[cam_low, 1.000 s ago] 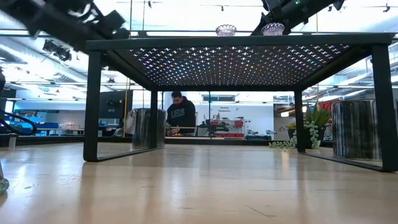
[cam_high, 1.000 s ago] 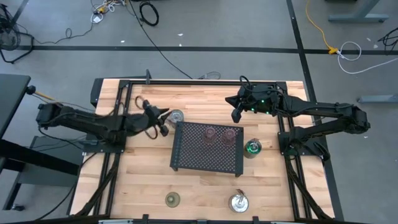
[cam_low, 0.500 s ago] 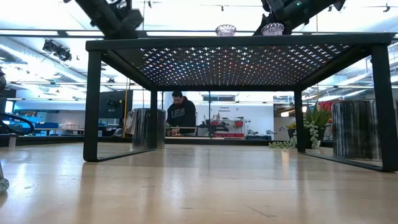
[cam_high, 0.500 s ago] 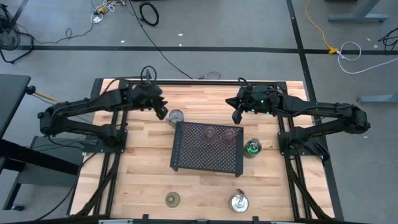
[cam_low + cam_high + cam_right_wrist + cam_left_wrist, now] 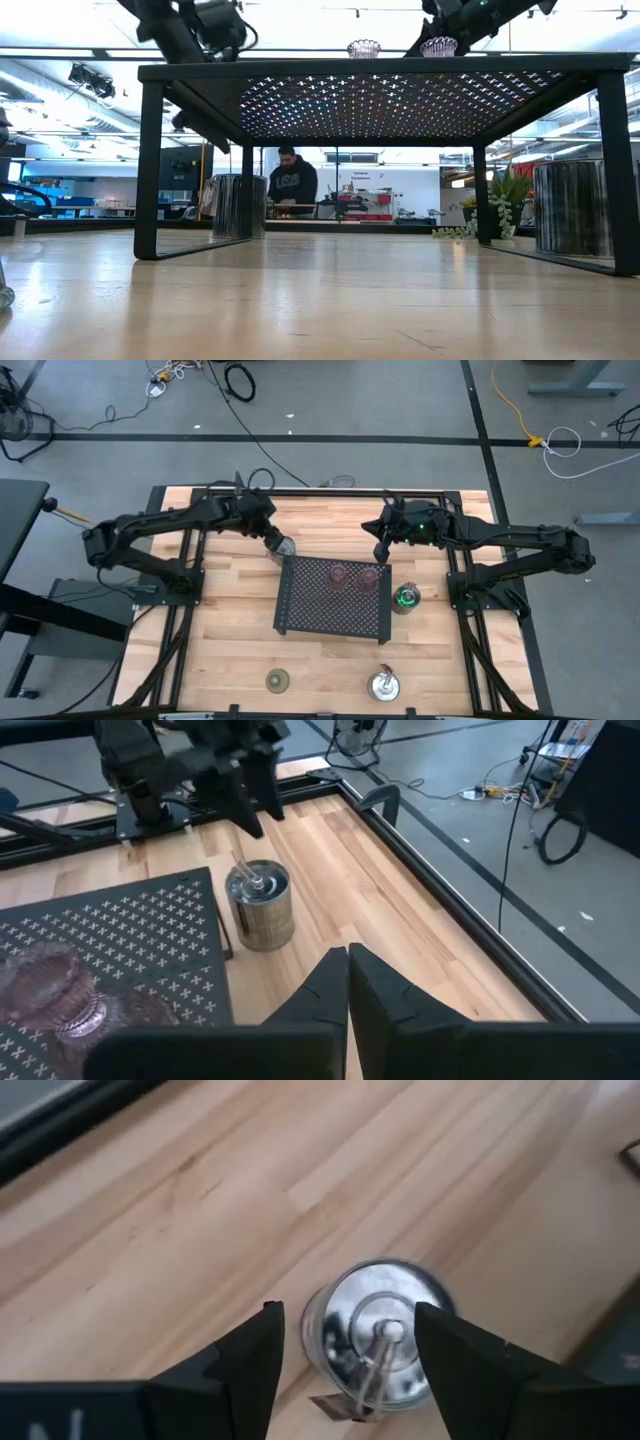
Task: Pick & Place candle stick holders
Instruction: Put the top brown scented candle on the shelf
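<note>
A shiny silver holder (image 5: pixel 285 546) stands on its base on the table, just beyond the far left corner of the black perforated tray (image 5: pixel 333 610). My left gripper (image 5: pixel 345 1365) is open above it, with one finger on either side and clear of it. The holder also shows in the right wrist view (image 5: pixel 260 908), below my left gripper (image 5: pixel 248 780). Two pink holders (image 5: pixel 337 576) (image 5: pixel 369 579) stand on the tray's far part. My right gripper (image 5: pixel 347 970) is shut and empty, above the table by the tray's far right corner (image 5: pixel 381 548).
A green-topped holder stands at the tray's right side. An olive holder (image 5: pixel 277 680) and another silver holder (image 5: pixel 384 684) stand near the table's near edge. The tray stands on legs (image 5: pixel 150 170), with open room under it. A person (image 5: pixel 291 185) is in the room beyond.
My left gripper has moved down a little from the silver holder's left. It went first toward the far edge, then toward the right, and is now over the holder. The holder has stayed in place.
</note>
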Tool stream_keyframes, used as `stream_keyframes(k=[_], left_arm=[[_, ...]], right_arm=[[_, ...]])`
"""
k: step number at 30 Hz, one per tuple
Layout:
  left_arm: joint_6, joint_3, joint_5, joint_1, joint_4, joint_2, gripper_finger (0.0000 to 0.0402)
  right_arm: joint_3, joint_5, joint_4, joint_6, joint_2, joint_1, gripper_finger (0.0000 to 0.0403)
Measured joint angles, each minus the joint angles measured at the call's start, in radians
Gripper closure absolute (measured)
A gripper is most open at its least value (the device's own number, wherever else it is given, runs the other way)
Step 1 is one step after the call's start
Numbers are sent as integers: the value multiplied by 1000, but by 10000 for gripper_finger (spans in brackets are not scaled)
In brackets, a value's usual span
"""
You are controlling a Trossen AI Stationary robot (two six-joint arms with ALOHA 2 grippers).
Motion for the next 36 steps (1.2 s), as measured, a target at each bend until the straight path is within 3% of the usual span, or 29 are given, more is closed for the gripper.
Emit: stream_keyframes(k=[8, 19, 36], left_arm=[[1, 0, 37, 0, -6, 89, 183], [8, 0, 16, 21, -51, 104, 204], [-26, 0, 82, 26, -47, 172, 215]], right_arm=[[0, 1, -2, -3, 0, 5, 389], [0, 1, -2, -3, 0, 5, 389], [0, 2, -19, -2, 0, 5, 389]])
